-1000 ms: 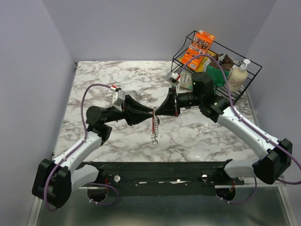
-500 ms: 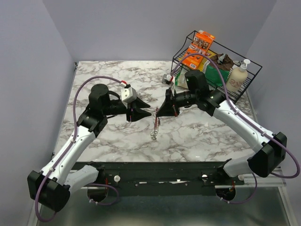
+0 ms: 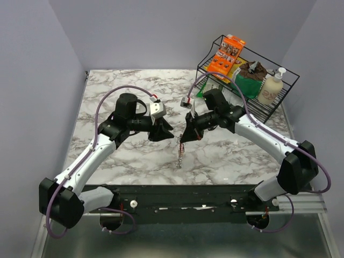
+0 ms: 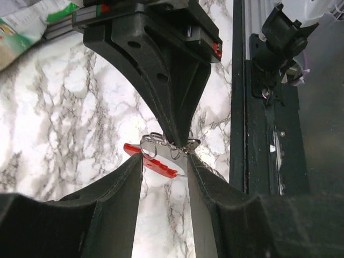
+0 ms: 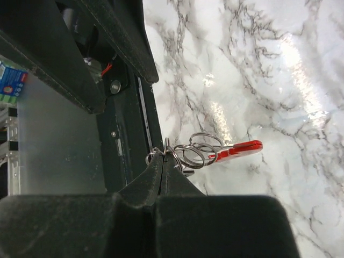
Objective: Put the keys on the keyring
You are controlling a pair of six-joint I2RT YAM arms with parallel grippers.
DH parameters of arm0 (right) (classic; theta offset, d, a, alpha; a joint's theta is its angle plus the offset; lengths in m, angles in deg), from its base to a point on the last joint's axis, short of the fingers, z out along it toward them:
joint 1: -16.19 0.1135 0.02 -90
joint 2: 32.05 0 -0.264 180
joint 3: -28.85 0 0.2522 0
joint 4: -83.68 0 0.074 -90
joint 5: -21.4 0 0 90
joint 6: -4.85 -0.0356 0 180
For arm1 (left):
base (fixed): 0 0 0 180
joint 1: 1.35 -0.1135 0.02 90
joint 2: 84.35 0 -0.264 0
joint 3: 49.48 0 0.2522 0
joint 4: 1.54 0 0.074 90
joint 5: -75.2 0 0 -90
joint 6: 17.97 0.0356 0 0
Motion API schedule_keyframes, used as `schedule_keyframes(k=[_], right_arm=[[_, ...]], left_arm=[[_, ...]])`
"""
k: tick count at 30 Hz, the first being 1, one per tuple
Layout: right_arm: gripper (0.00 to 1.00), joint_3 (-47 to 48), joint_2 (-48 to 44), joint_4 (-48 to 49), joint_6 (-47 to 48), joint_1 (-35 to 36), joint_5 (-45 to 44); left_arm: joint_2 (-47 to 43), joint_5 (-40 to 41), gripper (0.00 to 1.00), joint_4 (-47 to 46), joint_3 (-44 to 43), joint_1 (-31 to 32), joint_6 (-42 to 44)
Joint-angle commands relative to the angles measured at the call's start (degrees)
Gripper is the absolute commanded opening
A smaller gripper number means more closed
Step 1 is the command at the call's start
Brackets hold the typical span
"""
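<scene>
right gripper (image 3: 183, 138): clamped shut on the ring end of the keyring (image 3: 179, 153). In its own wrist cam the fingertips (image 5: 163, 161) meet flat, with just a wire loop pinched between them.

why I'd hold it like that: my guess is that pinching one ring keeps the bundle steady and leaves the other loops out in the open for threading.

keyring position: it sits right off the right gripper's tips, over the middle of the marble table (image 3: 107, 97) and between the two arms. I can't tell if its free end touches the marble.

long axis: on the overhead cam it runs from the pinch toward the near edge. The rings are at the pinch, and the red strip (image 5: 239, 151) sticks out at the end away from the fingertips.

left gripper (image 3: 164, 129): jaws apart and holding nothing. It's nose to nose with the right one, and in its wrist view the red strip (image 4: 153, 161) shows in the gap between its fingers. Looks lined up to help with the bundle.

key: honestly can't pick it out from the tangle of rings, too small.

further out: wire basket (image 3: 287, 88) of groceries at the far right corner, well apart from all this.
</scene>
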Motion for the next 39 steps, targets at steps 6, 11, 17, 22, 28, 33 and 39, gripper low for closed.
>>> schedule_keyframes(k=[6,11,17,22,28,33,39], right_arm=[[0.01,-4.6,8.1,7.9,-2.2,0.0,2.8],[0.01,-4.5,10.7,8.7,-2.5,0.0,-0.4],[0.01,-4.2,11.3,8.6,-2.4,0.0,-5.2],[0.01,-5.2,10.2,8.7,-1.1,0.0,-7.3],[0.01,-6.5,9.0,9.7,0.7,0.0,-4.4],[0.01,-7.5,8.0,10.6,1.9,0.0,-1.5],[0.01,-8.0,6.6,11.0,2.6,0.0,1.1]], left_arm=[[2.2,5.4,0.49,-11.6,7.9,1.2,-7.9],[4.5,5.7,0.49,-12.7,8.4,1.9,-7.9],[6.6,5.6,0.48,-14.4,9.2,2.2,-7.1],[9.4,4.2,0.46,-13.9,9.2,2.2,-4.6],[13.5,0.1,0.41,-9.6,7.5,2.2,3.6],[16.6,-2.6,0.4,0.5,4.0,2.4,14.0],[19.6,-3.6,0.4,6.1,2.0,2.4,21.5]])
